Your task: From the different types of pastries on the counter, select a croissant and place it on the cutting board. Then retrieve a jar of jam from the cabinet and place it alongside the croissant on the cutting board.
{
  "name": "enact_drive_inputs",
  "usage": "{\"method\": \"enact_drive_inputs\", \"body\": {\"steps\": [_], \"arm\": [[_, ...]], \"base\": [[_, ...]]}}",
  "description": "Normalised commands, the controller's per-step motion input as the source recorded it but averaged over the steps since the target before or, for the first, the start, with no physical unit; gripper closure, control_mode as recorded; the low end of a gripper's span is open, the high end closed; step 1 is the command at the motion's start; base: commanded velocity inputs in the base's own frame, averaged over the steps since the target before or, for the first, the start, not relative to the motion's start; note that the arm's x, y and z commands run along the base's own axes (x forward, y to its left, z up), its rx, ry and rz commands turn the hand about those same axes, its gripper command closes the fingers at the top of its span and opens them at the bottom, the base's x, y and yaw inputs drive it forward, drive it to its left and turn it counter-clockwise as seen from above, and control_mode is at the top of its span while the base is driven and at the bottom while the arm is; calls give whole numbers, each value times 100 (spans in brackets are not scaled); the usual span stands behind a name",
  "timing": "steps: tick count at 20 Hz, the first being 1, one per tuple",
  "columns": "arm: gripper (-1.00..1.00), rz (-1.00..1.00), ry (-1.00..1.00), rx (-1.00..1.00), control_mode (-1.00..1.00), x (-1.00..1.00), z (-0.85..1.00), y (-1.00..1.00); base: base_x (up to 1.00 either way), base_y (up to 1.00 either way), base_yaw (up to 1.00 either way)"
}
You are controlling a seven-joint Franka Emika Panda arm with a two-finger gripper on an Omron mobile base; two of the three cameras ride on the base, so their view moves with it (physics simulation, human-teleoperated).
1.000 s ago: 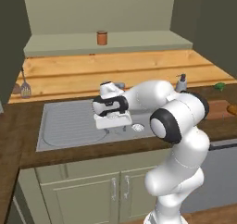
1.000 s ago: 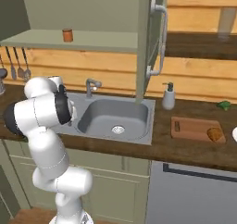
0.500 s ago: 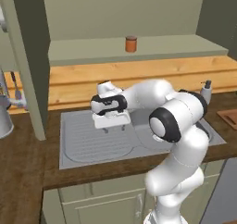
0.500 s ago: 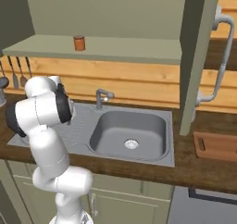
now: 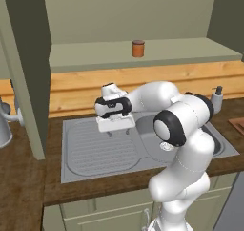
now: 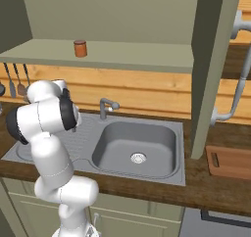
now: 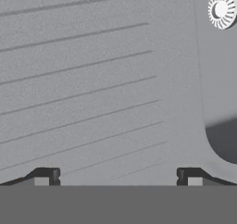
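Observation:
The jar of jam (image 5: 137,48) (image 6: 80,48) stands alone on the shelf of the open cabinet (image 5: 143,58) (image 6: 117,55). The cabinet door (image 6: 213,69) with its silver bar handle (image 6: 238,79) hangs open. My gripper (image 5: 118,132) (image 7: 118,179) points down, open and holding nothing, just above the ribbed drainboard of the steel sink (image 5: 95,149) (image 6: 135,145). Its fingertips (image 7: 46,177) stand wide apart in the hand view. The cutting board (image 6: 230,161) (image 5: 238,125) lies on the counter (image 5: 28,177) (image 6: 196,187) at the far right. The croissant and the other pastries are out of view.
A faucet (image 6: 105,106) rises behind the sink basin, and the drain (image 7: 222,9) (image 6: 138,157) sits in it. A soap dispenser (image 5: 218,97) stands right of the sink. Utensils (image 6: 14,82) hang on the wall at left. The other open door (image 5: 28,68) hangs over the counter.
The whole picture has shifted: the base has driven left and closer, so cabinet, jar and sink slid right. The arm keeps its pose over the drainboard, gripper still open.

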Motion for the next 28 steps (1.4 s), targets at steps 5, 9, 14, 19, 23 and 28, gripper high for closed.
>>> {"method": "enact_drive_inputs", "body": {"steps": [5,9,14,19,23,28], "arm": [[-100,0,0,0,100,0,0,0],[-100,0,0,0,100,0,0,0],[-100,0,0,0,-100,-1,0,0],[-100,0,-4,0,-100,-7,1,-6],[-100,0,-17,4,-100,-43,27,-1],[-100,0,-21,1,-100,-59,58,-1]], "base": [[19,-1,0],[0,0,0],[-1,0,0],[0,0,0],[0,0,0],[0,0,0]]}}
